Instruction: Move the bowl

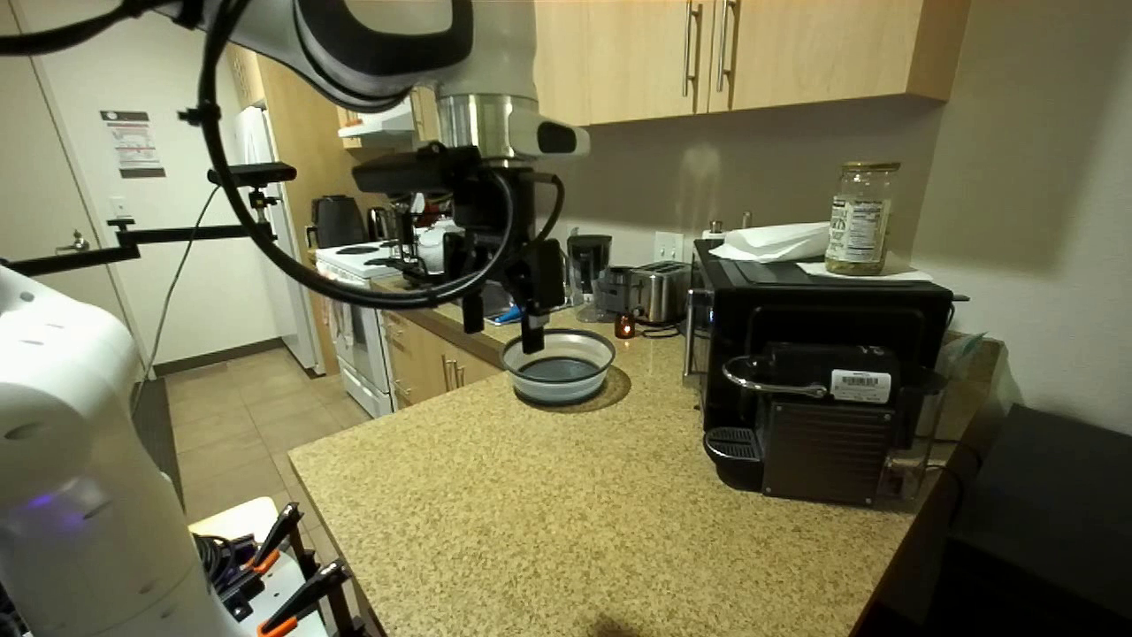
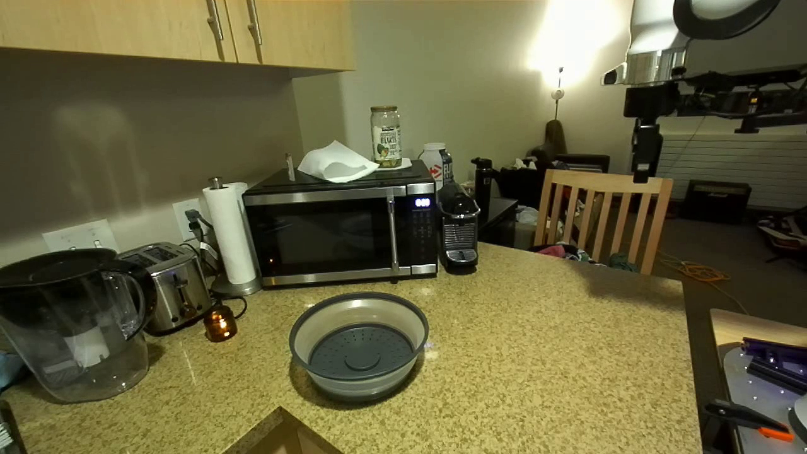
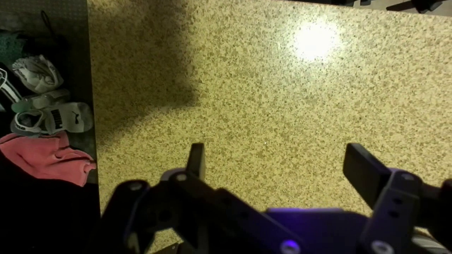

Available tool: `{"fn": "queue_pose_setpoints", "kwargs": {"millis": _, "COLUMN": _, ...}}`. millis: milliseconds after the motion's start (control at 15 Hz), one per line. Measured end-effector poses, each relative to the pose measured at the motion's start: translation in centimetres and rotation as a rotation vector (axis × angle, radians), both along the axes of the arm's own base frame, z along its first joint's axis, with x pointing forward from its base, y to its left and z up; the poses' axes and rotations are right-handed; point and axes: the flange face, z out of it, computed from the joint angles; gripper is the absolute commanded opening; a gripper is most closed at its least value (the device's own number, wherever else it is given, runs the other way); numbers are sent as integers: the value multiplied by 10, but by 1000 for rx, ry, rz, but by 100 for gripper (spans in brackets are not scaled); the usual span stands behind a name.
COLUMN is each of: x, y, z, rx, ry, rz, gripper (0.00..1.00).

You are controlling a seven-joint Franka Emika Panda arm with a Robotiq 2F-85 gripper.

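Left to right, in an exterior view: a clear water pitcher (image 2: pixel 69 321) with a black lid and a steel toaster (image 2: pixel 179 287) stand on a speckled desk (image 2: pixel 548 353), with a small amber jar (image 2: pixel 220 323) just beside the toaster. Next is the bowl (image 2: pixel 359 350), round and upright on the desk, in front of a black microwave (image 2: pixel 340 236); its base and rim are dark grey, its wall paler. Further right come a slim coffee machine (image 2: pixel 460 233) and the back of a wooden chair (image 2: pixel 589 181). At the right, the claw (image 2: pixel 642 173) points down from high above the desk, well apart from the bowl. The wrist view shows its jaws spread wide, holding nothing; the bowl cannot be made out there.

The coming move likely turns on that gap: from this camera, the bowl lies left of the claw, lower and nearer, toward the toaster. It probably calls for a long sideways travel, then a descent. A round bowl has no long axis, so wrist angle likely matters less than meeting the rim.
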Motion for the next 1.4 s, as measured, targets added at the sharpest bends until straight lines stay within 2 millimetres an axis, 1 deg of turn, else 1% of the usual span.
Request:
{"fn": "queue_pose_setpoints", "kwargs": {"millis": 267, "x": 10, "y": 2, "z": 7, "rx": 12, "ry": -12, "rz": 1, "gripper": 100}}
{"fn": "queue_pose_setpoints", "kwargs": {"millis": 533, "x": 21, "y": 5, "z": 7, "rx": 12, "ry": -4, "rz": 11, "gripper": 100}}
{"fn": "queue_pose_setpoints", "kwargs": {"millis": 667, "x": 29, "y": 9, "z": 5, "rx": 7, "ry": 5, "rz": 24, "gripper": 100}}
{"fn": "queue_pose_setpoints", "kwargs": {"millis": 800, "x": 36, "y": 17, "z": 2, "rx": 1, "ry": 16, "rz": 43, "gripper": 100}}
{"fn": "queue_pose_setpoints", "kwargs": {"millis": 1400, "x": 61, "y": 66, "z": -4, "rx": -37, "ry": 25, "rz": 161, "gripper": 100}}
